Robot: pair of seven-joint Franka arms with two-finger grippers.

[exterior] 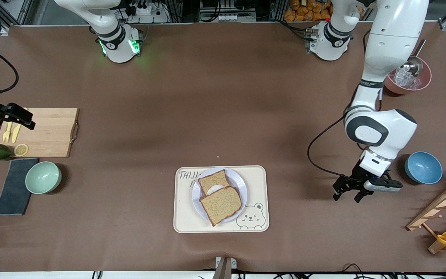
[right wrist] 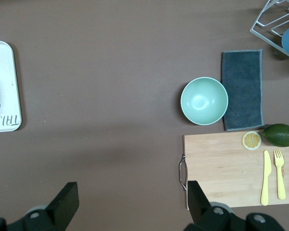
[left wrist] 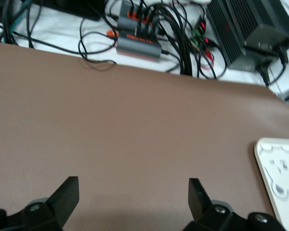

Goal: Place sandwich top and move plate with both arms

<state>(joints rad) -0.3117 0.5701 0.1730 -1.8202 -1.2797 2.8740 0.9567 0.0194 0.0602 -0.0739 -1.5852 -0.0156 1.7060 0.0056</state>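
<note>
From the front view, the plate (exterior: 220,194) sits on the cream bear-print tray (exterior: 221,199) close to the middle of the table's camera-side edge. The sandwich top (exterior: 220,204) already lies on it, overlapping the egg slice (exterior: 214,182) but skewed, its long axis running diagonally and its near corner reaching the plate's rim. The left gripper (exterior: 347,193) hangs low over bare table toward the left arm's end, beside the tray and level with the plate, fingers spread wide and empty; a blue bowl (exterior: 423,167) stands just beside that arm. The right gripper (exterior: 21,120) hovers over the cutting board (exterior: 47,131) near the table's right-arm edge, well apart from the tray. The left arm is plainly the nearer one, so the two-arm plate move likely turns on the right arm crossing to the tray first

In the left wrist view, the two black fingers (left wrist: 67,197) stand wide apart over brown tabletop, and only the tray's bear-print corner (left wrist: 279,180) shows at the picture's edge, so the plate lies off to one side of the open jaws

In the right wrist view, the fingers (right wrist: 67,204) are likewise wide and hold nothing; the green bowl (right wrist: 204,101), the grey cloth (right wrist: 243,90) and the cutting board lie below, with a corner of the tray (right wrist: 5,86) well apart
</note>
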